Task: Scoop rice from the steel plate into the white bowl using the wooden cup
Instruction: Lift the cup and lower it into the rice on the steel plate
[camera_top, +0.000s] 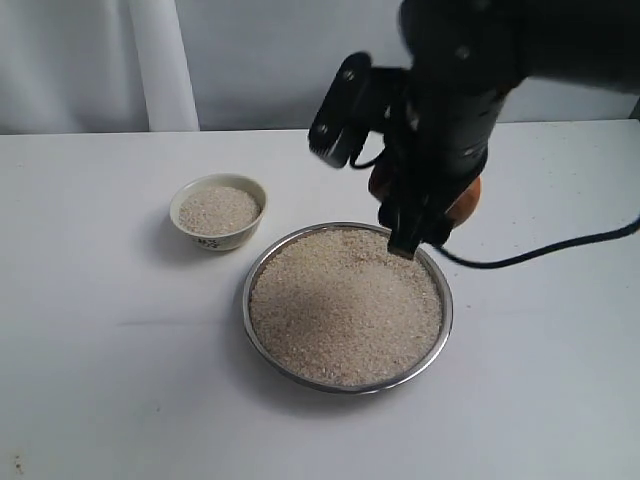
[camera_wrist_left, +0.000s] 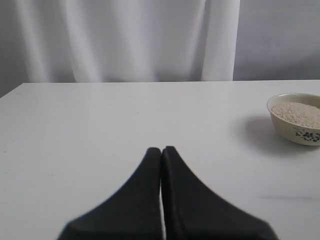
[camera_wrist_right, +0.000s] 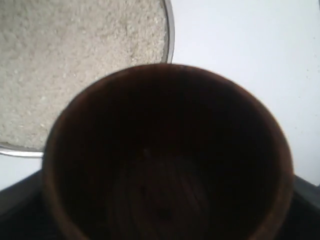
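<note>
The steel plate (camera_top: 247, 300) sits mid-table, heaped with rice (camera_top: 345, 305). My right gripper (camera_top: 415, 232) is shut on the wooden cup (camera_top: 468, 200) and holds it over the plate's far right rim. In the right wrist view the wooden cup (camera_wrist_right: 165, 165) shows a dark inside with no grains, and the rice (camera_wrist_right: 75, 60) and plate rim (camera_wrist_right: 169, 35) lie just beyond it. The white bowl (camera_top: 225, 240) stands left of the plate, filled with rice (camera_top: 218, 208). My left gripper (camera_wrist_left: 161, 150) is shut on nothing, well above bare table, with the white bowl (camera_wrist_left: 300, 132) off to its side.
A black cable (camera_top: 560, 248) trails from the right arm across the table to the right edge. A white curtain (camera_top: 160, 60) hangs behind the table's far edge. White tabletop (camera_top: 120, 380) surrounds the dishes.
</note>
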